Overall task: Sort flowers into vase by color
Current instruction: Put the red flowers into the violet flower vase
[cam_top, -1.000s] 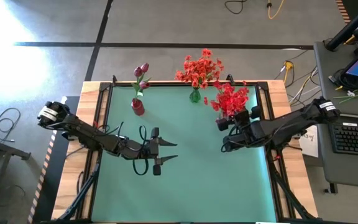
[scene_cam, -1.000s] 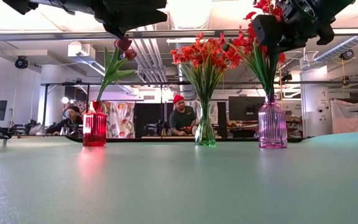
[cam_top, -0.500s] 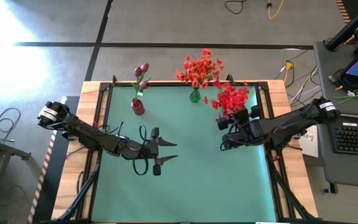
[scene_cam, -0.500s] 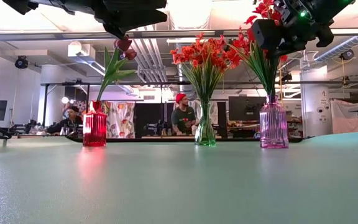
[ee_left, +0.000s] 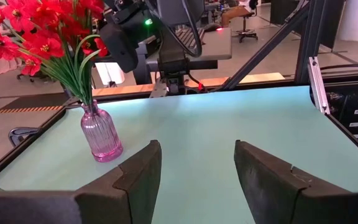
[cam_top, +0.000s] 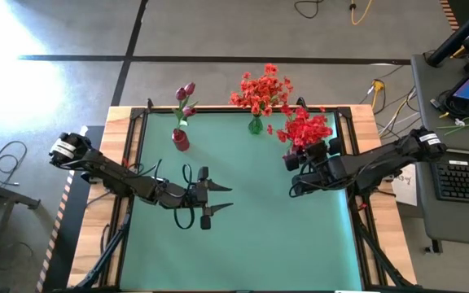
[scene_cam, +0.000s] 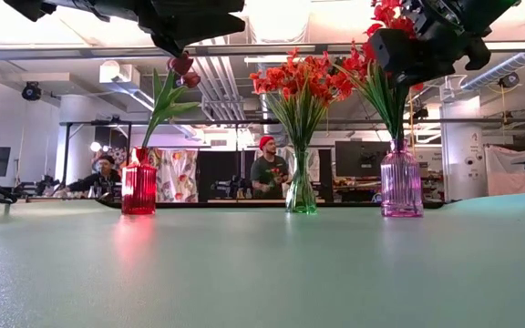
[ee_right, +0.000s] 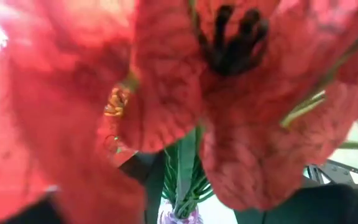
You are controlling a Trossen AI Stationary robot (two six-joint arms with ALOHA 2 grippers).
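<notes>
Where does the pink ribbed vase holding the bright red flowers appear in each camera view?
High view: hidden beneath its bright red flowers, near the table's far right.
Low view: pink vase, right of centre.
Left wrist view: left side.
Right wrist view: only its neck, bottom edge.
Shared landmark: the red flowers.

1. I count three vases on my table: one red vase, one green vase, one pink vase.
2. I see three flower bunches: magenta buds, orange-red sprays, bright red cluster.
3. I have two arms.
</notes>
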